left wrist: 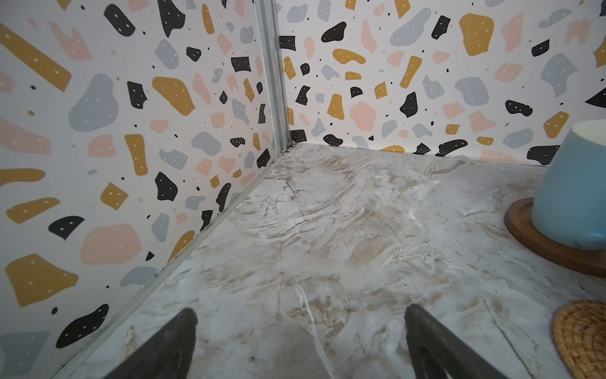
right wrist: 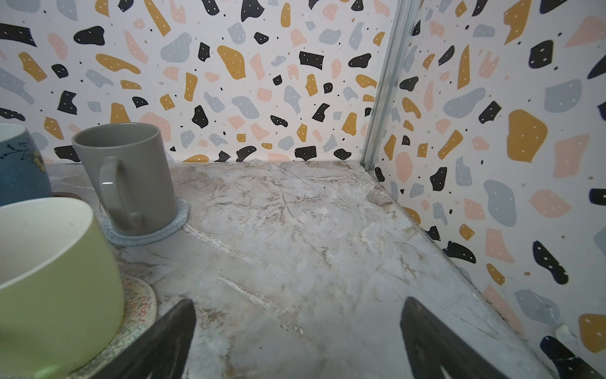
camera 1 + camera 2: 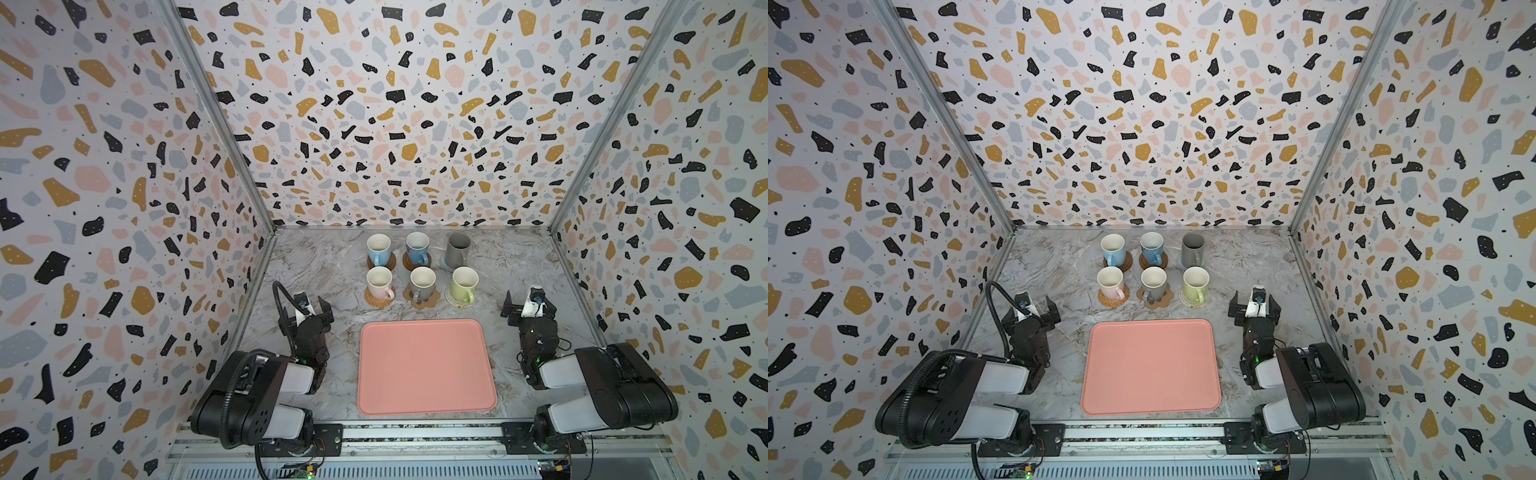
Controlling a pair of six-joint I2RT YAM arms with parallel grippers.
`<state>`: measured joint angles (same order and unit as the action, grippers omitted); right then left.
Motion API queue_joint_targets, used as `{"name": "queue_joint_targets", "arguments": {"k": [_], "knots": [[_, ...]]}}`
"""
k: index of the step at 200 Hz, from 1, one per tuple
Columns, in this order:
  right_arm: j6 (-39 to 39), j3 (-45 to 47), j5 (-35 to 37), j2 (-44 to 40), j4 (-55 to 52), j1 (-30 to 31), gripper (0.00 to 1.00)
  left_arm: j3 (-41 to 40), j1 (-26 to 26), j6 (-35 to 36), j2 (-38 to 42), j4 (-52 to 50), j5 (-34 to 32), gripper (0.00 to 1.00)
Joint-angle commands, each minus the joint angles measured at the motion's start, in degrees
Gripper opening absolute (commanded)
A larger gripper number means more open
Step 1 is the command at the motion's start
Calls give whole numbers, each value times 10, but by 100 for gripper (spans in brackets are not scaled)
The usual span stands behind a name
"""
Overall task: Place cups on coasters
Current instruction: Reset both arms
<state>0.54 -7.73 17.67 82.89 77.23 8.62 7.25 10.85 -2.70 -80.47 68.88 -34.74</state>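
Note:
In both top views several cups stand in two rows, each on a coaster. The back row holds a light blue cup (image 3: pixel 378 248) on a wooden disc (image 1: pixel 524 226), a blue cup (image 3: pixel 417 248) and a tall dark grey cup (image 2: pixel 131 177) on a grey-blue woven coaster (image 2: pixel 157 236). In front are a pink cup (image 3: pixel 380 282) on rattan (image 1: pixel 583 338), a grey cup (image 3: pixel 422 284) on a paw coaster (image 3: pixel 432 300), and a light green cup (image 2: pixel 55 279) on a patterned coaster (image 2: pixel 141 305). My left gripper (image 1: pixel 300 316) and right gripper (image 2: pixel 296 306) are open, empty and low, flanking the front row.
A large pink tray (image 3: pixel 424 365) lies between the two arms near the front. Patterned walls close the marble table (image 3: pixel 316 266) on the left, right and back. A metal rail (image 3: pixel 415 432) runs along the front edge.

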Motion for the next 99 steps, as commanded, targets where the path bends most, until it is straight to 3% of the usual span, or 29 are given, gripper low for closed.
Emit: {"name": "queue_joint_targets", "arguments": {"k": [1, 99], "knots": [[-5, -18, -17, 5, -7, -5, 99, 10, -5, 4, 3, 27, 2, 99], [3, -18, -28, 38, 17, -14, 99, 10, -5, 4, 3, 27, 2, 99]]}}
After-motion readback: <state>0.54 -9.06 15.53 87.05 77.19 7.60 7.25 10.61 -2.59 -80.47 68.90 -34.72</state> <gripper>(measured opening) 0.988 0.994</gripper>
